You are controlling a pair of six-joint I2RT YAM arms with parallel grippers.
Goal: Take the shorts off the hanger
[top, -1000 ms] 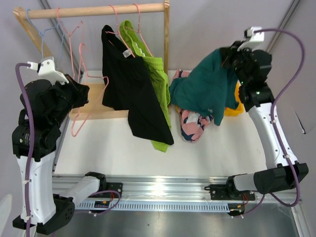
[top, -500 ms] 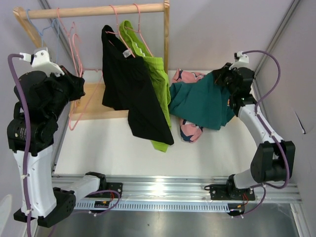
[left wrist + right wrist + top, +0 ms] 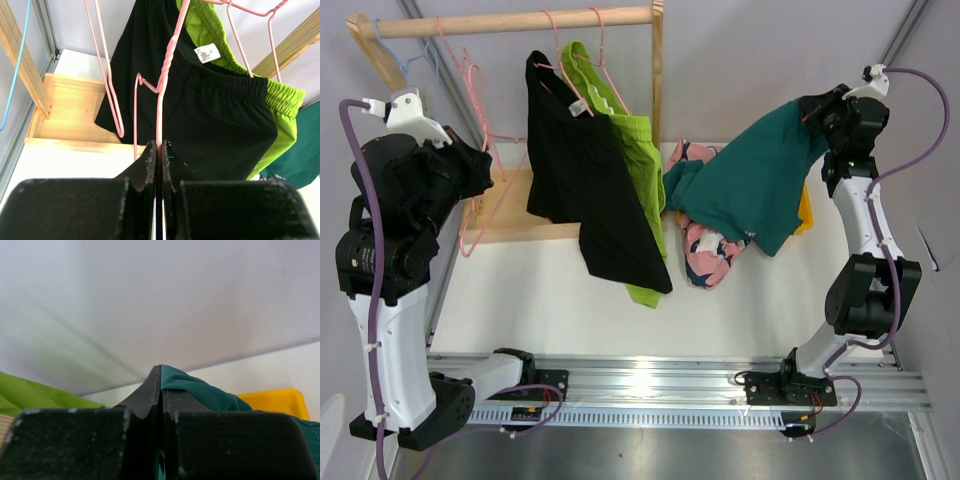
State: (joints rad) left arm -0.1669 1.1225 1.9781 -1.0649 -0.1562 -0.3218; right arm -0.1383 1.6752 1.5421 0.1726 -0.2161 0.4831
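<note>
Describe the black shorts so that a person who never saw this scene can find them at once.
Find the wooden rail across the top of the overhead view. Two garments hang near its right end, overlapping each other. The black shorts are the left one, with a small white label at the waistband; their neighbour on the right is the lime green shorts.

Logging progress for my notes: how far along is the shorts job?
Done: pink-navy shorts lie on the table. In hand: right gripper holds teal shorts; left gripper pinches a pink hanger. Left: black shorts and lime green shorts, on hangers.
</note>
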